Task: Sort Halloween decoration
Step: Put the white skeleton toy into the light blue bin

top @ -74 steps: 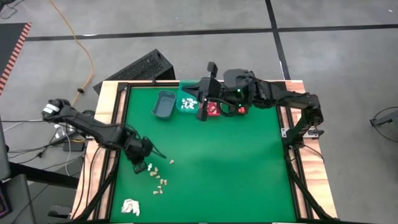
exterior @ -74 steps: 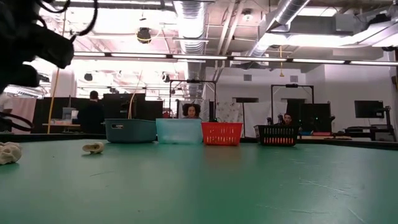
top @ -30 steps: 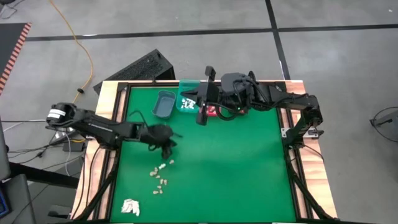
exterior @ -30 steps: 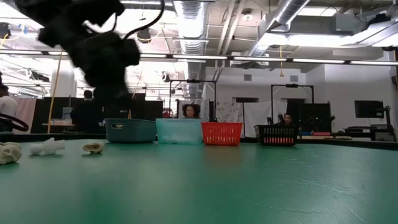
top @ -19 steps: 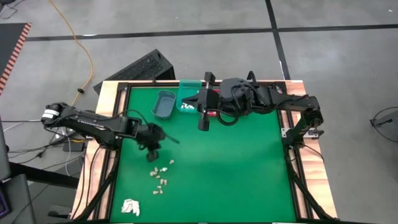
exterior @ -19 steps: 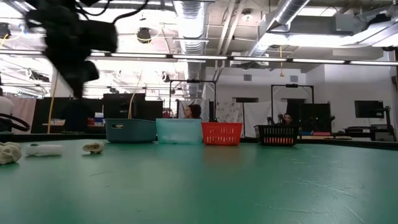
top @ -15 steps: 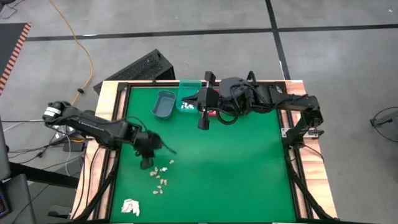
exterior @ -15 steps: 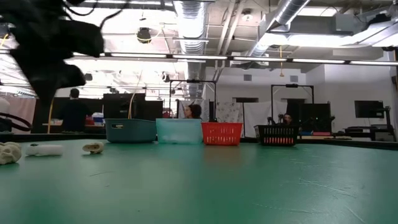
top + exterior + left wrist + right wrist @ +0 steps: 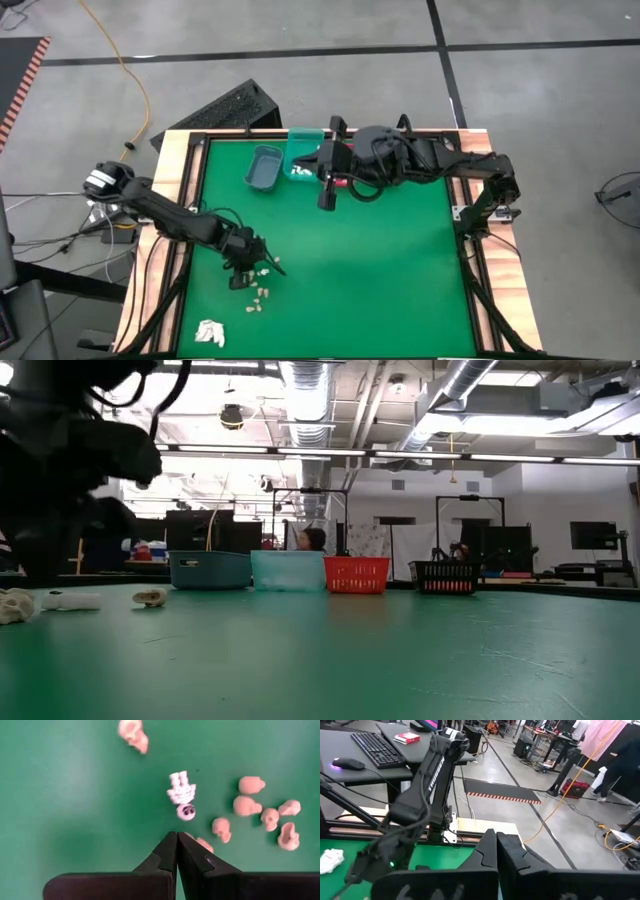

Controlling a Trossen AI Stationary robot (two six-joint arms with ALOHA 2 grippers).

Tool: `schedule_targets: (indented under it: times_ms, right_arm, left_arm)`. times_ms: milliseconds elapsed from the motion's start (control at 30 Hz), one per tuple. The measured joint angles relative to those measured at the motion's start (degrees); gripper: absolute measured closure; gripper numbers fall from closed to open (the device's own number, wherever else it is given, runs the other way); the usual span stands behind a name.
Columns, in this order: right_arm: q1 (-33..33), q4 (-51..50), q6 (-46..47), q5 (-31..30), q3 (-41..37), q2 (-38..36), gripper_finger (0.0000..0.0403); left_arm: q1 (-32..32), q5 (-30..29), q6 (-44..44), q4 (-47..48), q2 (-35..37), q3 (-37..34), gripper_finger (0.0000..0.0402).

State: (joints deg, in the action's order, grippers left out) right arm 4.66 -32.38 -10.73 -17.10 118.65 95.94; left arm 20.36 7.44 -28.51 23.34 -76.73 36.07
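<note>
The Halloween decoration pieces [image 9: 260, 293] lie loose on the green mat near the left front: a white skeleton figure [image 9: 181, 795] and several tan skulls [image 9: 247, 806]. My left gripper [image 9: 176, 839] is shut, points steeply down just over this pile [image 9: 241, 277], and holds nothing. One tan skull [image 9: 203, 844] lies right beside its fingertips; I cannot tell whether they touch. My right gripper [image 9: 496, 839] is shut and empty, raised high by the bins at the far edge [image 9: 322, 180].
A grey bin [image 9: 264, 167], a teal bin [image 9: 299, 166] with white pieces in it and a red bin [image 9: 341, 181] stand along the far edge; the low view also shows a black bin [image 9: 445, 576]. A white papery wad [image 9: 208, 332] lies at the near left.
My left gripper has swung from the mat's middle-left toward the near edge and come down over the pile of pieces, tipping from a shallow slant to steeply downward. It has stayed shut. The white skeleton figure has shifted to the right; the other pieces on the mat have kept their places.
</note>
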Motion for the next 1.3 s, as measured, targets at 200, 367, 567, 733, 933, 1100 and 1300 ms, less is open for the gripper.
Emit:
schedule_targets:
  times_ms: [200,367,567,733,933,1100,1300]
  right_arm:
    - [1.1,-0.2,0.2,0.0,0.0,0.0,0.0388]
    - [1.8,-0.2,0.2,0.0,0.0,0.0,0.0388]
    - [2.2,-0.2,0.2,0.0,0.0,0.0,0.0388]
    - [2.2,-0.2,0.2,0.0,0.0,0.0,0.0388]
    - [2.5,-0.7,-0.1,0.0,0.0,0.0,0.0388]
    - [2.4,-0.7,-0.1,0.0,0.0,0.0,0.0388]
    - [2.3,-0.7,-0.3,-0.1,0.0,0.0,0.0388]
  left_arm:
    - [0.0,2.8,0.6,-4.5,-3.6,0.0,0.0401]
    - [-1.6,2.1,5.0,-8.5,-4.0,0.0,0.0401]
    - [-6.0,-0.4,13.5,-20.8,-4.0,0.0,0.0401]
    - [-8.4,0.6,15.9,-23.8,-3.6,1.3,0.0401]
    - [-6.4,-5.7,16.8,-1.4,0.6,4.0,0.0401]
    - [-1.4,-1.6,16.2,3.4,0.7,3.5,0.0401]
    - [0.9,-2.2,12.9,-4.6,0.7,-0.5,0.0401]
